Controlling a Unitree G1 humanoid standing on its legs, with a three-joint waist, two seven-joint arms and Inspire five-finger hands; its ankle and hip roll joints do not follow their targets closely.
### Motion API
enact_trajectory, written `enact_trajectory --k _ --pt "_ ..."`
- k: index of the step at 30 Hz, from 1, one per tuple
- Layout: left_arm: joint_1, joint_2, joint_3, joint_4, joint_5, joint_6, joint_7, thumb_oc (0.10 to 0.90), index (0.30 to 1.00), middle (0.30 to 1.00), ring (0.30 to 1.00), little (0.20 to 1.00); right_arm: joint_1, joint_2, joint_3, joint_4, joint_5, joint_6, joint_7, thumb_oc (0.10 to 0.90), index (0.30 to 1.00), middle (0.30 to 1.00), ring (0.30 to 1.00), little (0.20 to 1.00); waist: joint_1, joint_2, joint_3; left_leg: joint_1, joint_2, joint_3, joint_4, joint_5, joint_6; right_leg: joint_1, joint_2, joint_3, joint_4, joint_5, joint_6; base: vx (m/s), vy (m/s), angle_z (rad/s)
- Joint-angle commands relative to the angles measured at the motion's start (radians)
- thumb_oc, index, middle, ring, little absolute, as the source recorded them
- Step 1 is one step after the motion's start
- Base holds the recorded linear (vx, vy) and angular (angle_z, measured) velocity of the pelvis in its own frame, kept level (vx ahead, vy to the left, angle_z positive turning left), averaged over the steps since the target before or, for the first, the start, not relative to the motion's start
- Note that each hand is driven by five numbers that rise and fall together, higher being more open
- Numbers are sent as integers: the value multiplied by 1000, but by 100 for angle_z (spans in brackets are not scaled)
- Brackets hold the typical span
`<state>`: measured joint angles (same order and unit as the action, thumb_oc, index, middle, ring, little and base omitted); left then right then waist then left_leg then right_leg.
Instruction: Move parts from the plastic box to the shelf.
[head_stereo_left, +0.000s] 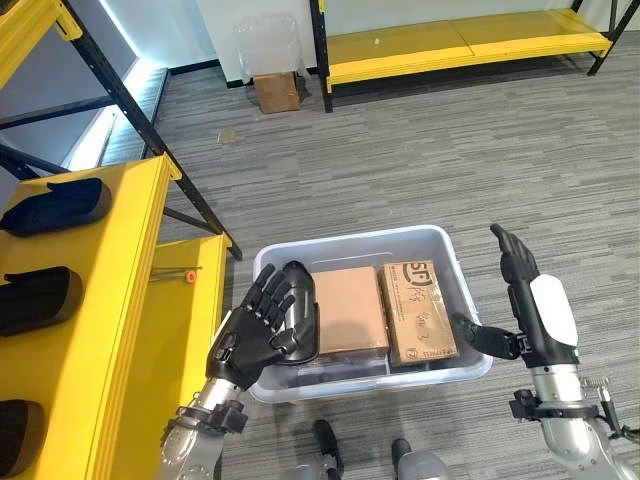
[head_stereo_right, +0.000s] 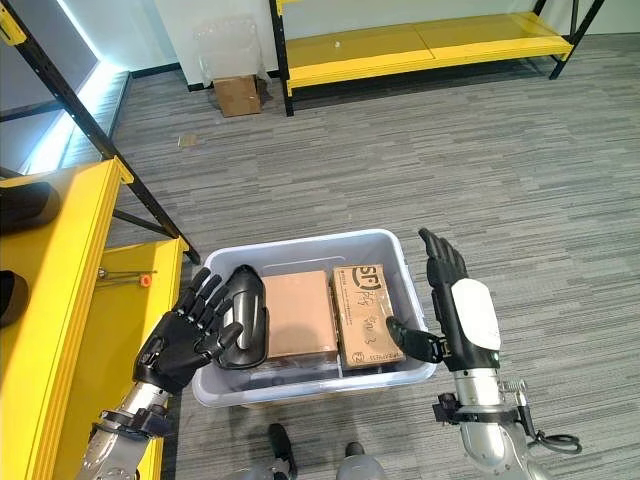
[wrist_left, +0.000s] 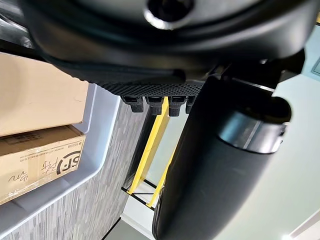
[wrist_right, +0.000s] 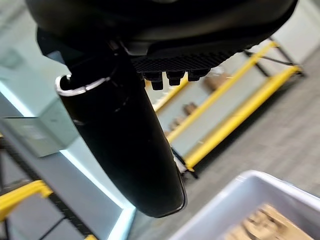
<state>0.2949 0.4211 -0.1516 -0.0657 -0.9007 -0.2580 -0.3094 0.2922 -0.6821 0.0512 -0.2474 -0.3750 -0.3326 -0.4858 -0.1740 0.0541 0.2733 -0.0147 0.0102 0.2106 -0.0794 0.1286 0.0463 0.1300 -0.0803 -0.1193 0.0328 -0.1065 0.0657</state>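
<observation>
A translucent grey plastic box (head_stereo_left: 350, 240) stands on the carpet in front of me. Inside lie a plain cardboard carton (head_stereo_left: 348, 312) and a printed carton (head_stereo_left: 418, 310). A black oblong part (head_stereo_left: 300, 310) stands against the box's left wall. My left hand (head_stereo_left: 258, 325) is open at that wall, palm toward the part and fingers spread beside it; I cannot tell if the thumb touches it. My right hand (head_stereo_left: 530, 300) is open just outside the box's right wall, fingers straight and thumb pointing at the box. The yellow shelf (head_stereo_left: 130, 290) on my left bears three similar black parts (head_stereo_left: 55, 205).
The shelf's lower yellow level (head_stereo_left: 195, 300) carries a small orange-tipped item (head_stereo_left: 182, 275). A black diagonal brace (head_stereo_left: 150, 130) runs behind the shelf. Across the carpet stand a low yellow rack (head_stereo_left: 470, 40) and a small cardboard box (head_stereo_left: 277, 92).
</observation>
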Motion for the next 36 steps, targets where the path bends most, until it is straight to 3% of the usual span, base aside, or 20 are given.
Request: enact_trajectory --k 1,8,9,11,14,17,24,36 --pt "-59 64 84 -111 -41 -65 -65 900 1000 1000 1000 1000 -107 -42 -40 -81 13 -112 30 900 1000 1000 1000 1000 32 -31 -69 45 34 17 30 -157 -14 -83 -40 -62 75 4 45 157 179 5" --pt "-109 56 58 -105 -38 -51 -56 900 1000 1000 1000 1000 -241 -10 62 -85 31 -90 77 900 1000 1000 1000 1000 66 -40 -63 42 4 35 61 -185 32 -112 -67 -84 261 -40 59 89 152 -3" --pt "-122 52 50 -99 -30 -48 -61 900 1000 1000 1000 1000 -253 -7 72 -87 24 -86 75 900 1000 1000 1000 1000 66 -37 -57 38 -2 38 63 -188 49 -167 -76 -74 400 -6 66 4 126 -1" --pt "-132 49 39 -93 -26 -41 -52 900 1000 1000 1000 1000 -258 -15 70 -91 12 -87 81 900 1000 1000 1000 1000 61 -30 -47 39 -4 29 62 -184 49 -240 -72 -46 486 35 64 8 78 -2" --pt "-141 48 31 -67 -46 -50 -51 900 1000 1000 1000 1000 -257 -24 61 -84 13 -105 98 900 1000 1000 1000 1000 52 -32 -39 58 -4 21 52 -180 36 -279 -90 -46 397 83 66 9 -48 2" --pt "-136 51 43 -62 -47 -69 -68 900 1000 1000 1000 1000 -238 -20 36 -87 50 -112 127 900 1000 1000 1000 1000 43 -53 -23 94 3 -6 31 -204 22 -326 -117 -39 207 176 100 18 -211 -2" --pt "-107 46 23 -86 -38 -79 -60 900 1000 1000 1000 1000 -171 -8 25 -95 133 -63 156 900 1000 1000 1000 1000 46 -65 -46 131 46 -25 -8 -183 -29 -201 -108 -65 58 137 131 44 -150 30" --pt "-74 66 39 -112 -55 -72 -32 900 1000 1000 1000 1000 -131 -20 37 -110 110 -57 162 900 1000 1000 1000 1000 32 -62 -58 156 54 -11 -8 -191 -30 -156 -108 -60 50 113 130 32 -7 -4"
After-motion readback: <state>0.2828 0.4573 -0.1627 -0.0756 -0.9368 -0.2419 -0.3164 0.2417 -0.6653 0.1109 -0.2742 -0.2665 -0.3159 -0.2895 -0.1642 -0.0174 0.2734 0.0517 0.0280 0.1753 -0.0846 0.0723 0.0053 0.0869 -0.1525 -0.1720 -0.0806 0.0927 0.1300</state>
